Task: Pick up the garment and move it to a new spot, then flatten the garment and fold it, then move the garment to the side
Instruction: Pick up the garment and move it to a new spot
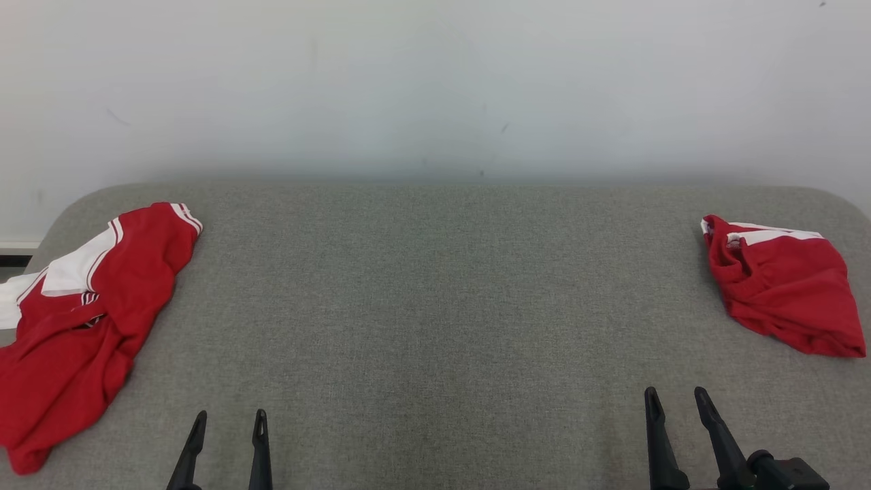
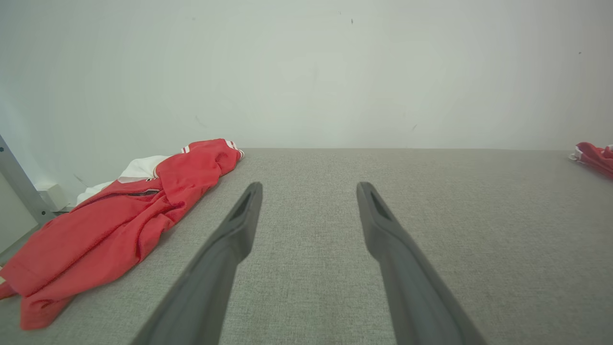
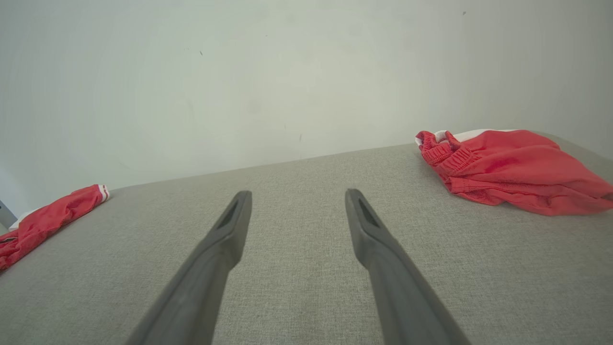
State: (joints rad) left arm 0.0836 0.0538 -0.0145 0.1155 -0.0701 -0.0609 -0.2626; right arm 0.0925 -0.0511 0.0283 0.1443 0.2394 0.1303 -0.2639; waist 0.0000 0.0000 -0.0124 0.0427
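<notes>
Two red and white garments lie on the grey table (image 1: 435,286). A crumpled one (image 1: 81,313) sprawls at the left edge, also visible as a heap (image 2: 119,220) in the left wrist view and as a strip (image 3: 48,218) in the right wrist view. A smaller bunched one (image 1: 782,292) with an elastic waistband sits at the right edge, shown large as red cloth (image 3: 512,170) in the right wrist view. My left gripper (image 1: 228,416) stands open at the near edge, right of the left garment. My right gripper (image 1: 676,395) is open too, nearer than the right garment. Both hold nothing.
A pale wall (image 1: 435,88) rises directly behind the table's far edge. The table has rounded far corners. A metal post (image 2: 19,184) and a white box stand beyond the left edge. Bare grey cloth stretches between the two garments.
</notes>
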